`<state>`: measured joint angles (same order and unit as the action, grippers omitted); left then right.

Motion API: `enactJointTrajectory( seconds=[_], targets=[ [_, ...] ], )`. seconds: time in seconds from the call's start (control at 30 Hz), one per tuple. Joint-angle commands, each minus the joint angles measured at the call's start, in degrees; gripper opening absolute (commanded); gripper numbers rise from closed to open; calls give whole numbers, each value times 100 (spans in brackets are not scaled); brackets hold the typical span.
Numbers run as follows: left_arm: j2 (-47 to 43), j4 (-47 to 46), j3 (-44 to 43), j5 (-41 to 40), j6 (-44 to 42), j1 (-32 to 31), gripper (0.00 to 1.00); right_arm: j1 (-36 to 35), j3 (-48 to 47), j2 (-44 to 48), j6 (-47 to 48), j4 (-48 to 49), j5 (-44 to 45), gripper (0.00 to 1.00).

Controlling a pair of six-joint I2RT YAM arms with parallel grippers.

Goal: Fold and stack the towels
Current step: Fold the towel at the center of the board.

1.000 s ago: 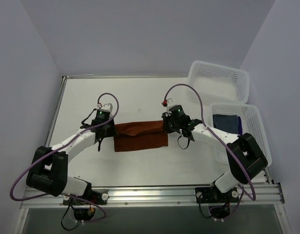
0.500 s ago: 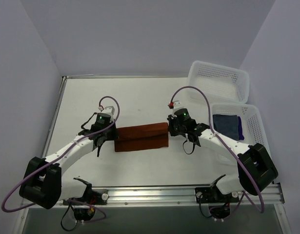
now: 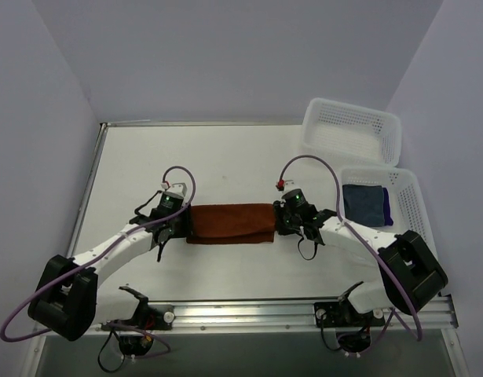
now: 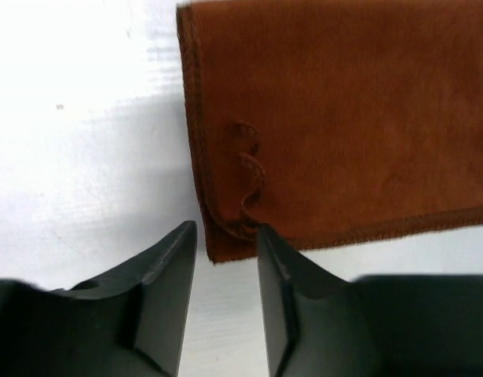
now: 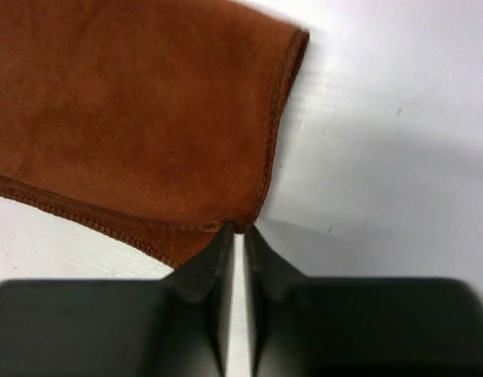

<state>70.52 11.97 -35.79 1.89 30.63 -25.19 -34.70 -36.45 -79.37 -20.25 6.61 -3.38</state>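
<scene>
The rust towel (image 3: 229,223) lies folded once on the counter (image 3: 225,157), left of the near basket (image 3: 414,206). Left fingers (image 4: 166,275), at its far end, stand apart. Right fingers (image 5: 206,267), at the basket-side end, are together, perhaps nipping the corner. Next, likely: release, then fold across.

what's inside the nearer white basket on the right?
A folded blue-grey towel, with a purple towel showing along its right edge. Whatever lies beneath them in the basket is covered.
</scene>
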Motion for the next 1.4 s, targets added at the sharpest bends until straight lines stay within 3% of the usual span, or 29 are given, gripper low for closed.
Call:
enactJointTrajectory(
  seconds=[0.0, 0.1, 0.13, 0.2, 0.33, 0.43, 0.6, 0.7, 0.83, 0.93, 0.97, 1.07, 1.1, 1.37],
  targets=[
    [-433, 524, 45, -127, 381, -223, 41, -159, 181, 264, -409, -99, -119, 12],
    [-863, 1043, 81, -136, 689, -364, 57, -344, 287, 527, -629, -257, -207, 26],
    [-1108, 1158, 81, -302, 751, -372, 65, -371, 287, 754, -664, -292, -312, 46],
    [-1294, 1308, 72, -373, 900, -364, 94, -380, 270, 1054, -665, -432, -435, 57],
    [-1095, 1238, -173, -479, 1050, -267, 94, -354, 33, 1196, -620, -635, 71, 70],
    [-446, 1247, -541, -497, 1068, -40, 94, -336, -292, 898, -594, -916, 320, 71],
    [531, 1019, -973, -295, 1059, 418, 94, -301, -810, 12, -760, -1065, 935, 60],
    [1006, 781, -1158, -189, 980, 515, 100, -274, -908, -410, -893, -1048, 1032, 59],
    [1578, 500, -1264, 127, 866, 524, 82, -239, -908, -816, -1138, -855, 1050, 58],
    [1894, 360, -1325, 355, 830, 506, 63, -213, -926, -1053, -1244, -811, 1041, 54],
    [1947, 333, -1334, 399, 830, 498, 51, -222, -917, -1132, -1244, -784, 1006, 53],
    [2106, 324, -1308, 453, 795, 462, 27, -213, -873, -1212, -1306, -732, 936, 50],
    [2115, 315, -1273, 461, 786, 462, 6, -204, -873, -1247, -1315, -731, 909, 47],
    [1544, 701, -1132, -336, 883, 453, 3, -204, -689, -1265, -1324, -575, 471, 34]
  ],
)
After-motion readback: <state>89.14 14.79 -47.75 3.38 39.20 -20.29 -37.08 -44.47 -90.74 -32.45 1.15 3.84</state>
